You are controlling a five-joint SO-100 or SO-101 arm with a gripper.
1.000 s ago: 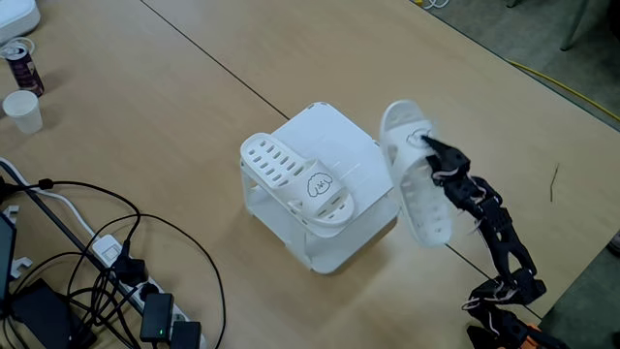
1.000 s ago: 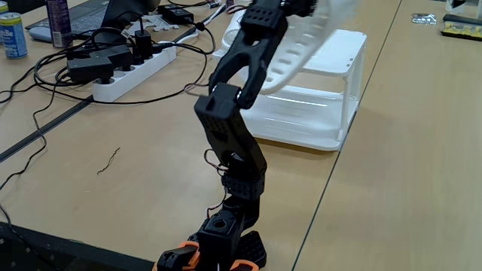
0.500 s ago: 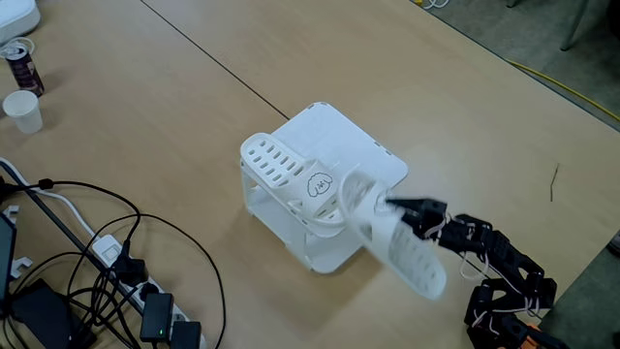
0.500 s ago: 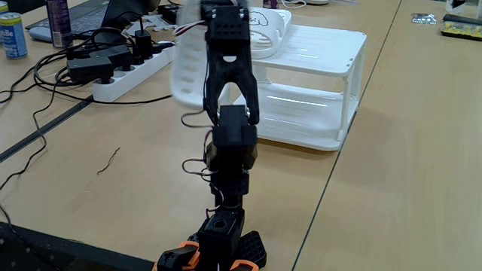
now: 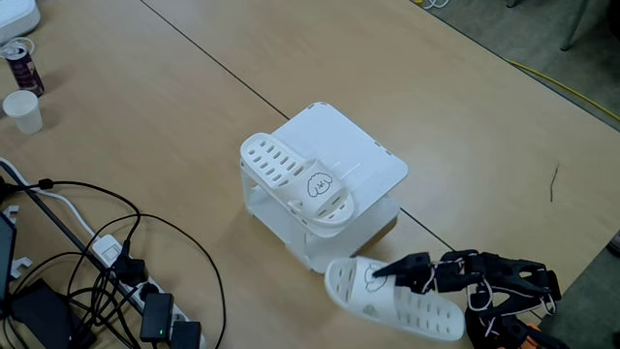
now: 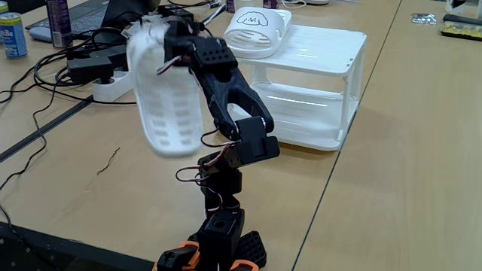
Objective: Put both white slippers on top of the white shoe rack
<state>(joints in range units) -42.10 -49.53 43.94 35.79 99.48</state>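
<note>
The white shoe rack (image 5: pixel 360 153) stands mid-table, also seen in the other fixed view (image 6: pixel 335 47). One white slipper (image 5: pixel 292 177) lies on the rack's top along its left edge, cloud face showing (image 6: pixel 257 22). The second white slipper (image 5: pixel 397 302) hangs in the air in front of the rack, about level with its top, with my gripper (image 5: pixel 381 275) shut on its strap end. In a fixed view this held slipper (image 6: pixel 167 98) is tilted, upper side toward the camera, left of the rack, and the gripper (image 6: pixel 169 42) grips its top.
A power strip (image 6: pixel 124 77) and tangled black cables (image 5: pixel 97 254) lie left of the rack. A paper cup (image 5: pixel 23 111) and a can (image 5: pixel 21 64) stand at the far left. The arm's base (image 6: pixel 218 248) is at the table's near edge.
The arm swung the held slipper from beside the rack's top, across its front and down, ending in front of the rack. The slipper on the rack stayed put.
</note>
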